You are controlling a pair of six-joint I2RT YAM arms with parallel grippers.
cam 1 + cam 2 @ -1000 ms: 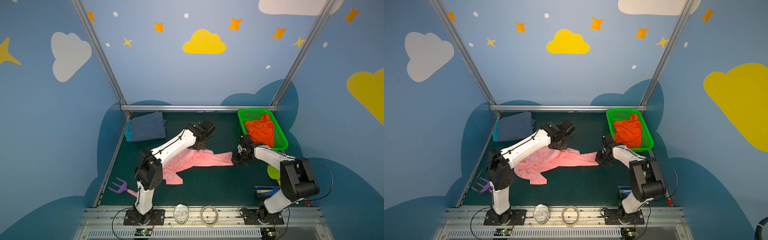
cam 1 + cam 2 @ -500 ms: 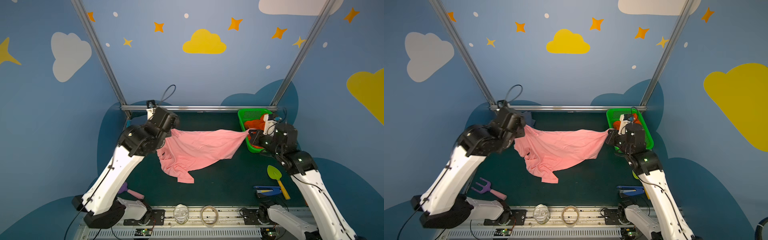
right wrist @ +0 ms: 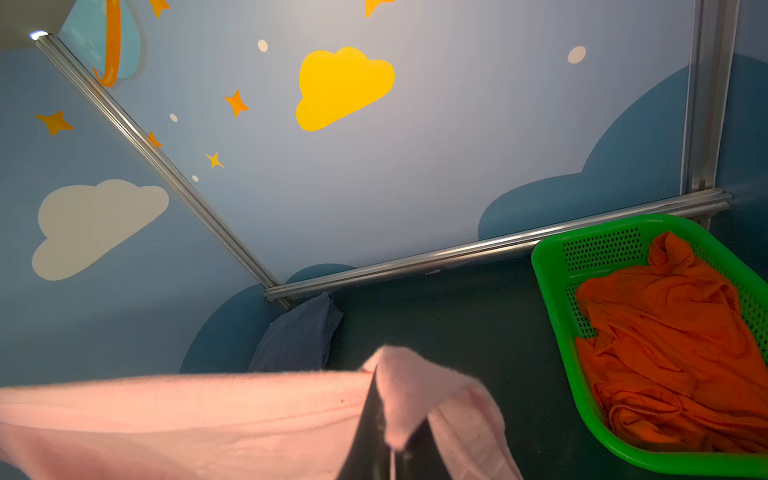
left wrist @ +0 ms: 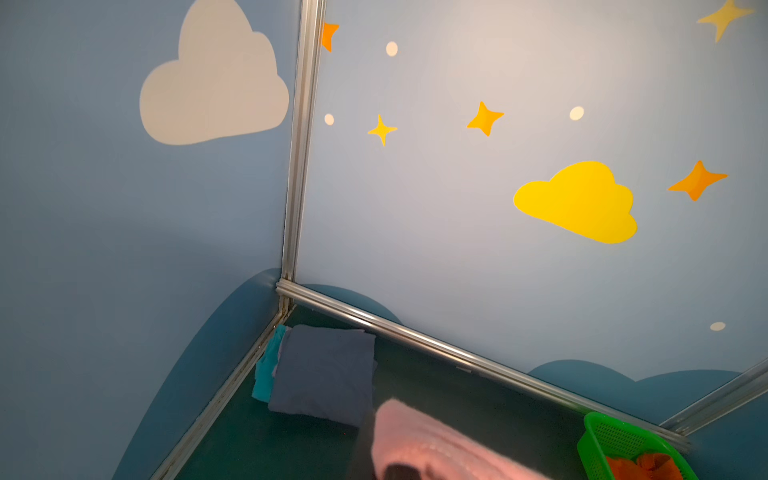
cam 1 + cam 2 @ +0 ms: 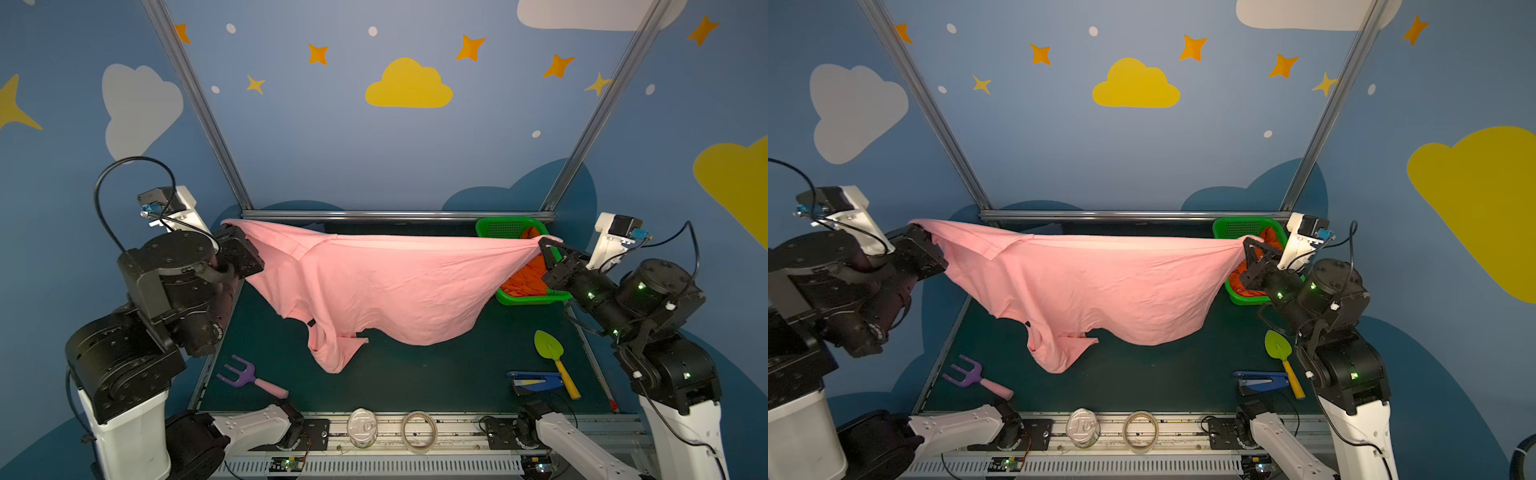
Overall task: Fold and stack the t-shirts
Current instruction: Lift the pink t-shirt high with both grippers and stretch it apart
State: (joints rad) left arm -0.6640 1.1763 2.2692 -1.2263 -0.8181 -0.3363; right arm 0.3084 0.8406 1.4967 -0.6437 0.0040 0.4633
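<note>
Cloth of the light pink cotton short-sleeved t-shirt [image 5: 374, 286] hangs stretched in the air above the dark green table mat [image 5: 415, 374]. Its upper edge is pulled nearly straight between the arms and its lower part sags. The left gripper [image 5: 235, 237] has its jaws pressed together on one end of that edge. The right gripper [image 5: 542, 244] pinches the other end, clamped on fabric the same way. A small black tag [image 5: 311, 323] shows near the shirt's lower edge; nothing on it is legible.

The right wrist view shows the pinch up close, with pink cloth bunched over a dark fingertip [image 3: 368, 449]. The left wrist view shows the folded slate blue t-shirt [image 4: 324, 374] lying on a teal t-shirt [image 4: 266, 374] in the mat's far left corner. In both top views the pink shirt covers nearly all of that stack. The crumpled bright orange t-shirt [image 3: 665, 332] fills the green plastic mesh basket [image 3: 552, 291] at the far right corner. It is plain from the right wrist and half hidden in the top views.

Only the top views show the near side. On the mat lie a purple toy fork with pink handle [image 5: 249, 376], a green toy trowel with yellow handle [image 5: 552, 353] and a blue stapler [image 5: 536, 380]. On the rail stands a round metal can [image 5: 362, 426] whose embossed lid script is unreadable, beside a ring of clear tape [image 5: 419, 426].
</note>
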